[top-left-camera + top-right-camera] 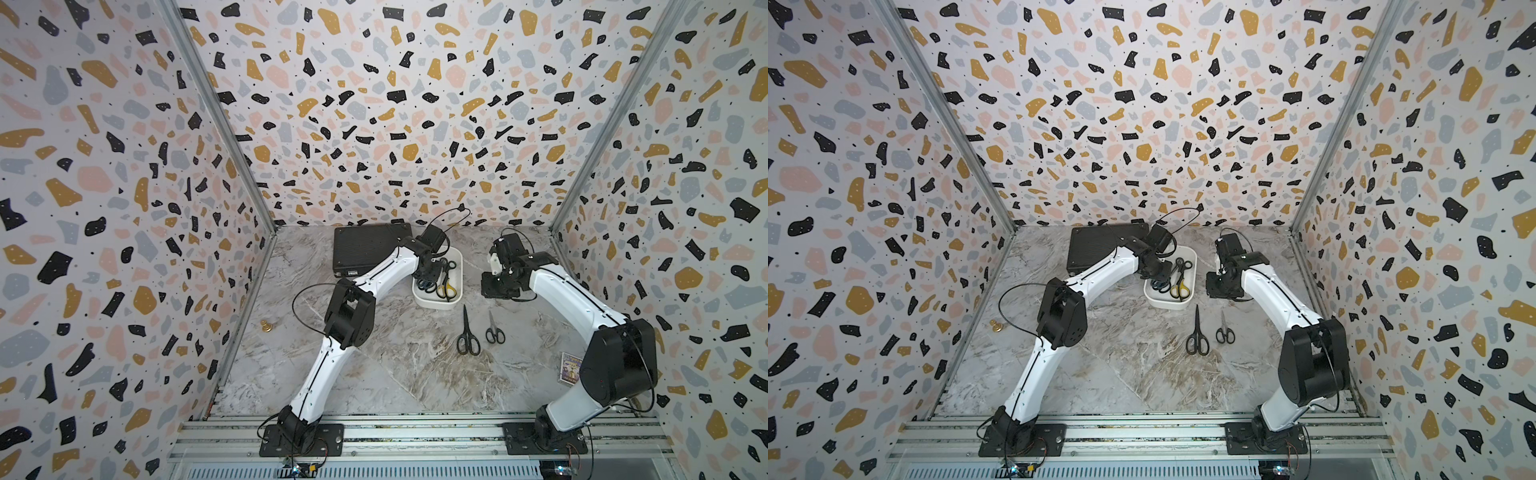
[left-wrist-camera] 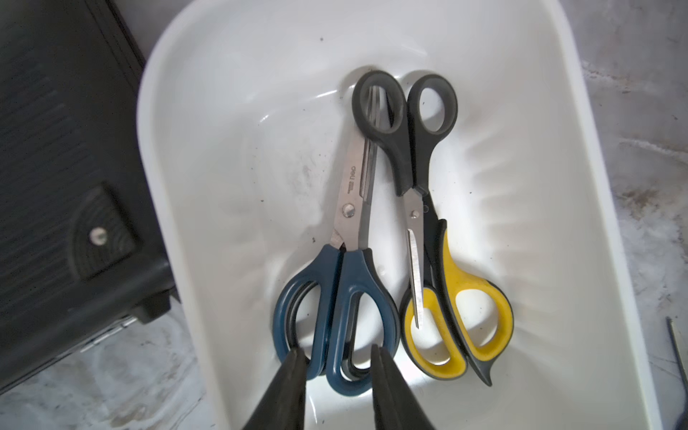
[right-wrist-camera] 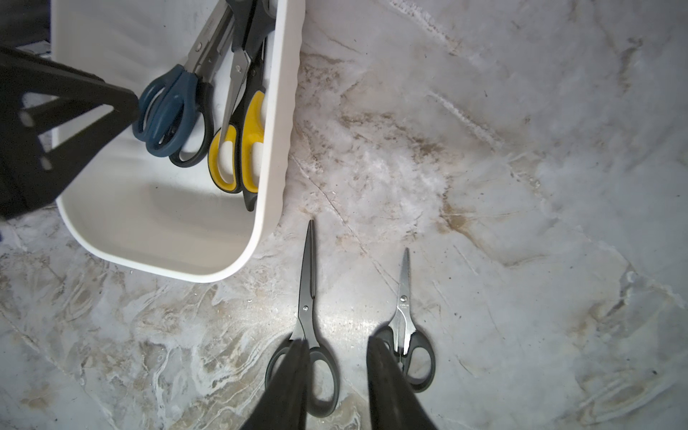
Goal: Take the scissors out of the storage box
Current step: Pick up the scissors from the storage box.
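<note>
The left gripper (image 2: 337, 355) hung inside the white storage box (image 2: 242, 93) with its jaws partly apart, straddling the handle end of the blue-grey scissors (image 2: 348, 231). I could not tell whether the pads already touched the loops. That pair lay along the box's length, handles toward the robot's end and blades pointing toward the back wall, so the jaws' closing line ran across its long axis, which looked like the right set for a pinch on the handles. A black handle showed directly beneath the blue one, so a close might catch both pairs. Just beside them lay a black-handled pair (image 2: 402, 149) turned the opposite way and the yellow-and-black scissors (image 2: 452, 283). The right gripper (image 3: 337, 344) hovered outside the box on its right side, narrowly parted and empty. It was above the marble table (image 1: 374, 374), where a black-bladed pair (image 1: 467, 332) and a small steel-bladed pair (image 1: 493, 330) already lay side by side. The left arm was plainly the nearer one.
</note>
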Tool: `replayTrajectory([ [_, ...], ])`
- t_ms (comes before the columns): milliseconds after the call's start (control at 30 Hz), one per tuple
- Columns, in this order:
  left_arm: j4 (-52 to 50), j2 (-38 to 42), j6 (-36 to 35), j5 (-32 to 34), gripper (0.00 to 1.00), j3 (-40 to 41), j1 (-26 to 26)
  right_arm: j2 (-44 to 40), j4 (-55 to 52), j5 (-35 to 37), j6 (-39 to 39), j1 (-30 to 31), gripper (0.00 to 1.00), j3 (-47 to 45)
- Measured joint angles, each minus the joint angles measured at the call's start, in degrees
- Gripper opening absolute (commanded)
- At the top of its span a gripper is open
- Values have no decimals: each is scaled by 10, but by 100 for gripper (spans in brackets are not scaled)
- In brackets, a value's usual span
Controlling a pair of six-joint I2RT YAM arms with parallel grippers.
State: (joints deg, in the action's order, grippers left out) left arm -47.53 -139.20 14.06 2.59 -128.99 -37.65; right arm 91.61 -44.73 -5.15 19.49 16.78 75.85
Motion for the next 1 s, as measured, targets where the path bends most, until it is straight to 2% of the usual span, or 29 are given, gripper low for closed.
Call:
replayTrajectory([
  [233, -26, -13, -27, 8, 34, -3, 0, 2, -1, -3, -2, 0, 32, 4],
  [500, -28, -64, -36, 8, 35, -20, 1, 6, -3, -5, -5, 0, 32, 4],
  [700, -28, -73, -27, -8, 20, -29, 8, 6, -4, -5, -8, 0, 32, 4],
  [1000, -25, -68, -14, -14, 19, -30, 9, 6, -7, -5, -11, 0, 32, 4],
])
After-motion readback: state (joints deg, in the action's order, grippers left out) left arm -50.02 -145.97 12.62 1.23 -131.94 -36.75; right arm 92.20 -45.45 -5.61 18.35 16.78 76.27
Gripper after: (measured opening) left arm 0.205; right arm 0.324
